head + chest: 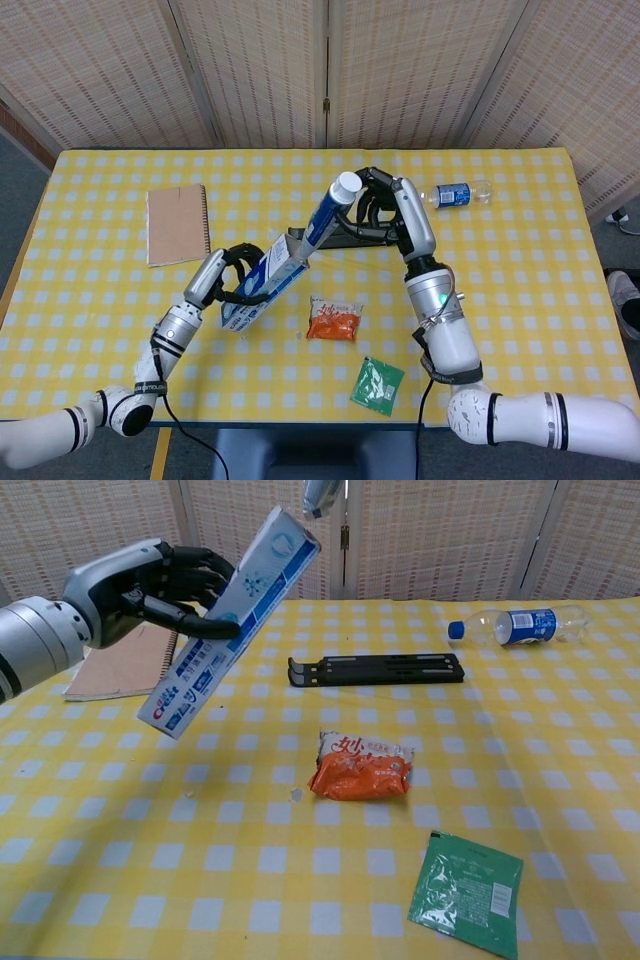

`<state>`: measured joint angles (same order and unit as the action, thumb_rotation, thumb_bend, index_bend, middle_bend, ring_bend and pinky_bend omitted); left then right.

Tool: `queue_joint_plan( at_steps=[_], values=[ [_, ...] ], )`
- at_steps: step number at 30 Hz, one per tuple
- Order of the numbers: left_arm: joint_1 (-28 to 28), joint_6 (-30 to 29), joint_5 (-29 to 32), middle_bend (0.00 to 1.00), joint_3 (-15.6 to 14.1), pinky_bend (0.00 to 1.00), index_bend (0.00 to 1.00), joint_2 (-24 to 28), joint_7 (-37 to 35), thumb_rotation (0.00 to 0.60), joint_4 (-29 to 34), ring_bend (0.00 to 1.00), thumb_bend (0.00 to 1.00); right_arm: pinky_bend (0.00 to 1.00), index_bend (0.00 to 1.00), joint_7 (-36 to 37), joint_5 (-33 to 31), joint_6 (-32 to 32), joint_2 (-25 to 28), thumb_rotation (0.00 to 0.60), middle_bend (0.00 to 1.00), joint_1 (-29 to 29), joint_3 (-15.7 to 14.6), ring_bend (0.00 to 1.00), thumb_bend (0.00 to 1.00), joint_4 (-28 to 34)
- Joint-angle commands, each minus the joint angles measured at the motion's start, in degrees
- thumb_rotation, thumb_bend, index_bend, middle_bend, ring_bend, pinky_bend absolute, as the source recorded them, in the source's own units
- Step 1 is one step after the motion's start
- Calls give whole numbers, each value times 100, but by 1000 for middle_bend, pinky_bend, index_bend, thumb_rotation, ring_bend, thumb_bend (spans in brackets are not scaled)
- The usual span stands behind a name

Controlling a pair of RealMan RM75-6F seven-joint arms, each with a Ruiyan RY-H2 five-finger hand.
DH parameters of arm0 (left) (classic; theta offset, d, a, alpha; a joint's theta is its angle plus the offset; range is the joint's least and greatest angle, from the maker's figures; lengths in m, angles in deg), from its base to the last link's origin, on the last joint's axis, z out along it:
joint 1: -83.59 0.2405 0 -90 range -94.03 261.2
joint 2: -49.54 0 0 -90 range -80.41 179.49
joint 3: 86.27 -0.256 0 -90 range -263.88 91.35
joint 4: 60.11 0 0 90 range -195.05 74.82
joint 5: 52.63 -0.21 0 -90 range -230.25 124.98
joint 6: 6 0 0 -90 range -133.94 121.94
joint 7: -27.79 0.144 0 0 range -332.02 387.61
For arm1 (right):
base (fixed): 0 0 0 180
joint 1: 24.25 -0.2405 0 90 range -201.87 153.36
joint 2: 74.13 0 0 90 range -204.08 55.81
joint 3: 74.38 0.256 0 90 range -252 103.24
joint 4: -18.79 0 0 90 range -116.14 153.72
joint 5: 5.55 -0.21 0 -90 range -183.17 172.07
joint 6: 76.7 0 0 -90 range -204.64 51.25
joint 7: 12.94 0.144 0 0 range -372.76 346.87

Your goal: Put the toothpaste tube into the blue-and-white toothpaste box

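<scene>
My left hand grips the blue-and-white toothpaste box and holds it tilted above the table, its open end up and to the right. My right hand holds the toothpaste tube by its upper part, white cap up. The tube's lower end is at the box's open mouth. In the chest view only the tube's tip shows at the top edge, just above the box's upper end. The right hand is outside that view.
A black flat stand lies mid-table, with a water bottle behind it to the right. An orange snack packet and a green sachet lie nearer the front. A brown notebook lies at the left.
</scene>
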<state>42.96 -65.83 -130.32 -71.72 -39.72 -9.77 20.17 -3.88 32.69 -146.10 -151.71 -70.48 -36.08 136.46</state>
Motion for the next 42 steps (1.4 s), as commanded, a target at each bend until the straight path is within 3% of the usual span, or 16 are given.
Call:
queue_joint_plan(
  at_steps=[1, 42],
  values=[
    [10, 6, -14, 544, -18, 660, 463, 6, -12, 600, -24, 482, 150, 792, 779, 3, 3, 13, 25, 600, 620, 12, 2, 661, 400, -14],
    [-9, -195, -27, 544, 116, 660, 463, -101, 39, 600, 84, 481, 150, 792, 778, 128, 42, 74, -320, 600, 619, -202, -51, 662, 400, -134]
  ],
)
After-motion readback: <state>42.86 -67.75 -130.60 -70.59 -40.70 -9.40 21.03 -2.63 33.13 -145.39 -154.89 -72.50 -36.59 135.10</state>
